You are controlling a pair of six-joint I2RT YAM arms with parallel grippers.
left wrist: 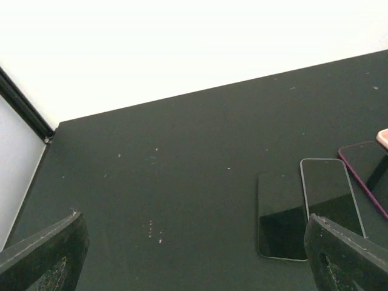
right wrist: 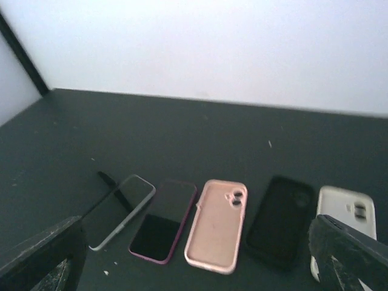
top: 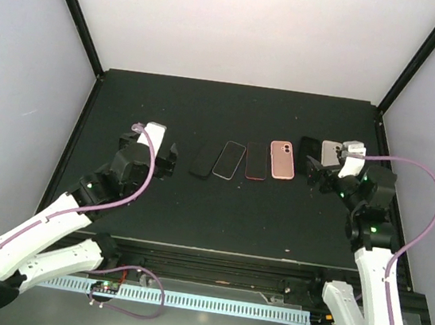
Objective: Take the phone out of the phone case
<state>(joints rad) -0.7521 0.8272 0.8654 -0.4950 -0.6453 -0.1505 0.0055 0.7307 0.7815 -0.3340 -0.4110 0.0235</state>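
Observation:
Three phones lie screen up in a row mid-table: a black phone (top: 203,161) (left wrist: 280,215), a silver-edged phone (top: 229,160) (right wrist: 120,209) and a phone with a dark red rim (top: 256,162) (right wrist: 163,219). Whether that rim is a case, I cannot tell. To their right lie a pink case (top: 282,160) (right wrist: 216,224), empty with its inside up, a black case (top: 309,149) (right wrist: 280,219) and a white case (top: 330,153) (right wrist: 344,212). My left gripper (top: 168,161) (left wrist: 194,260) stands open just left of the row. My right gripper (top: 317,176) (right wrist: 194,267) stands open by the white case, holding nothing.
The black table (top: 219,211) is bounded by white walls at the back and sides, with black corner posts (top: 73,7). A purple cable (top: 423,214) loops off the right arm. White specks (left wrist: 151,227) dot the table under the left gripper.

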